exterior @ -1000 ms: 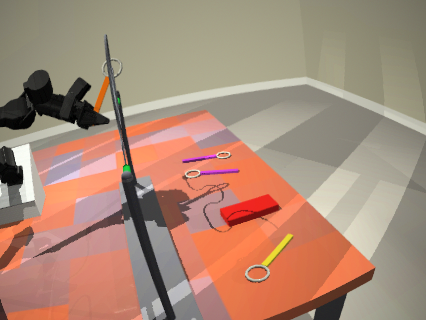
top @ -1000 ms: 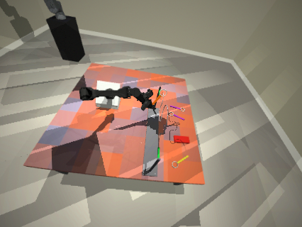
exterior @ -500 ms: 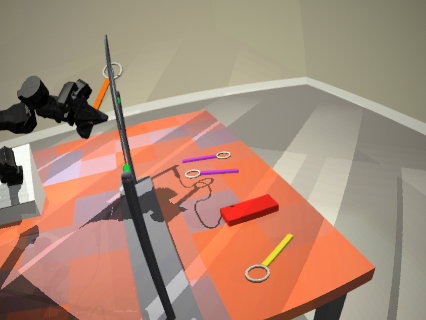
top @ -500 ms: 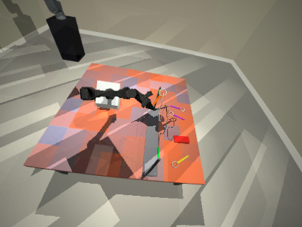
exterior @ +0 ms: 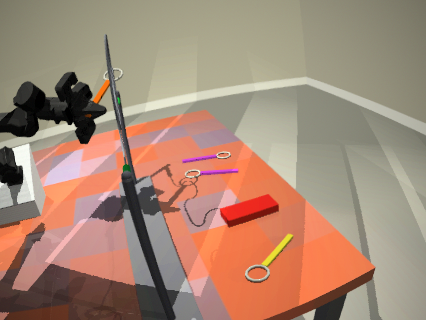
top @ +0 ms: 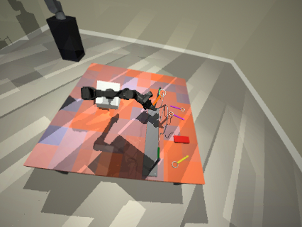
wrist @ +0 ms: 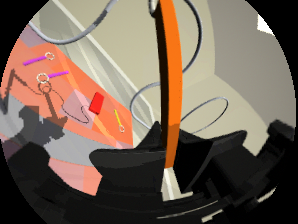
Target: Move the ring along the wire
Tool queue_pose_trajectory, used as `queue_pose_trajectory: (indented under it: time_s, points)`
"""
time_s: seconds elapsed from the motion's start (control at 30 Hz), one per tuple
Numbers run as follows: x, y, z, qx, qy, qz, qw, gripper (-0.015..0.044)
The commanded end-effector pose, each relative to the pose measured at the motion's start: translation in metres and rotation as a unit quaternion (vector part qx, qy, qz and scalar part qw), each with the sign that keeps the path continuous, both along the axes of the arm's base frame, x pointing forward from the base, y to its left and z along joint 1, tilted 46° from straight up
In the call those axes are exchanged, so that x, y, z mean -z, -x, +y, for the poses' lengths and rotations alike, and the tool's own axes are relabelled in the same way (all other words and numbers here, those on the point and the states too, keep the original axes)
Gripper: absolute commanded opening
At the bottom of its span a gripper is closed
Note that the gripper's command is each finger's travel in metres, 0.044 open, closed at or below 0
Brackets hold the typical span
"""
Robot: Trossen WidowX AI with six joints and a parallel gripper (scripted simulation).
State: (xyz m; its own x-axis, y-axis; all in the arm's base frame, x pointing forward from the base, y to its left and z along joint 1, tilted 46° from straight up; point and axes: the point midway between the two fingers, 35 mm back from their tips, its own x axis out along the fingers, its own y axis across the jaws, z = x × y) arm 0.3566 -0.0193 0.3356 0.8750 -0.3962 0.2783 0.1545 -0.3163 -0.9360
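Note:
My gripper [top: 152,106] [exterior: 98,108] [wrist: 159,124] is shut on the lower part of the orange handle [top: 156,100] [exterior: 102,91] [wrist: 171,75]. The handle slants up to its pale ring [top: 165,93] [exterior: 122,75], which is mostly cut off at the top of the wrist view. The ring overlaps the wire near the far green part [top: 159,91] [exterior: 119,100]; whether it touches the wire is too small to tell. The other green part [top: 158,153] [exterior: 126,168] is beside the near post [top: 153,167] [exterior: 145,245]. The grey wire [wrist: 201,40] curves in loops behind the handle.
The posts stand on a grey base strip [top: 151,136] [exterior: 175,295]. Beyond it lie a red block [top: 181,139] [exterior: 250,210] [wrist: 96,103], a yellow-handled ring [top: 183,159] [exterior: 278,250] and two purple-handled rings. A white block [top: 108,85] [exterior: 20,200] is under the arm.

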Motion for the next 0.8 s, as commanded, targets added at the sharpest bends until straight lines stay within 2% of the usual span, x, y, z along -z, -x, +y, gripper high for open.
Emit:
queue_pose_trajectory:
  time_s: [0.0, 0.77]
  points:
    - [-0.006, 0.0, 0.003, -0.001, 0.05, -0.003, 0.999, -0.015]
    - [-0.031, 0.002, 0.019, 0.008, 0.284, -0.014, 0.959, -0.015]
